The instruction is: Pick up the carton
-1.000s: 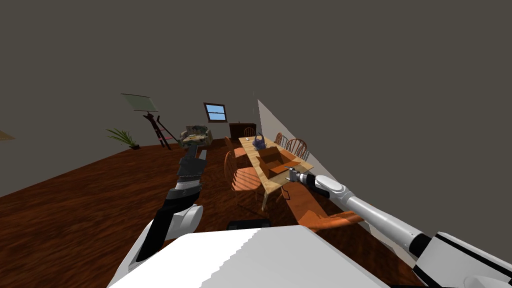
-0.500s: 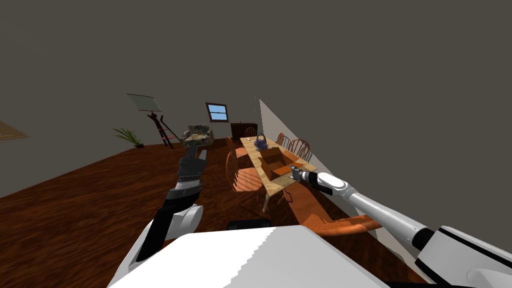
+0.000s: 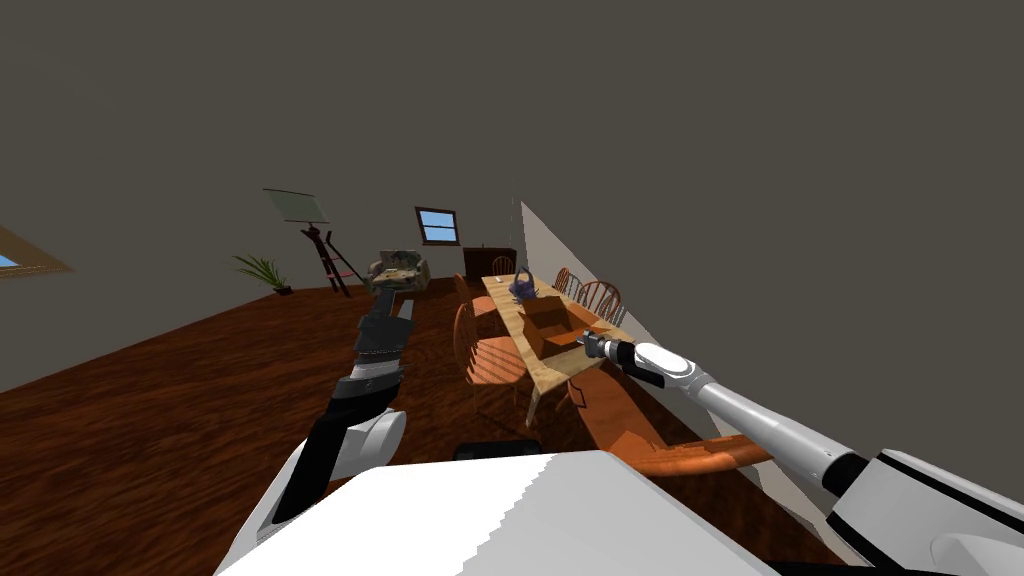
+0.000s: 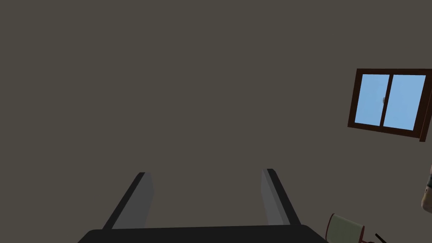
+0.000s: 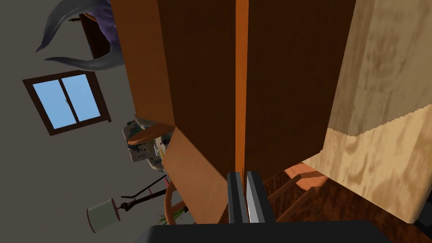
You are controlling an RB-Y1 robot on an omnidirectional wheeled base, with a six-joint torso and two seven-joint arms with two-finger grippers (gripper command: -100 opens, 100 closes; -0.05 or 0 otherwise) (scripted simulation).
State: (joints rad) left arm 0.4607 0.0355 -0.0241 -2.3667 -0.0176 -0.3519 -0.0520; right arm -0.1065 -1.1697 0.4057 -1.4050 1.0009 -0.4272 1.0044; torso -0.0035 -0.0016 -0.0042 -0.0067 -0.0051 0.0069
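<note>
Right hand (image 5: 243,174) on thin orange edge of open brown carton (image 5: 198,76)

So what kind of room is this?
Probably a dining room in a house: a long wooden table with wooden chairs along it, dark wood floor, and a window in the far wall.

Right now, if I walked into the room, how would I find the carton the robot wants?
Look for the long wooden table. Near its closer end sits the carton, with the right claw pinching the thin edge of one flap. It is the open brown box with its flaps spread out, not the small purple horned figure farther along the table.
</note>
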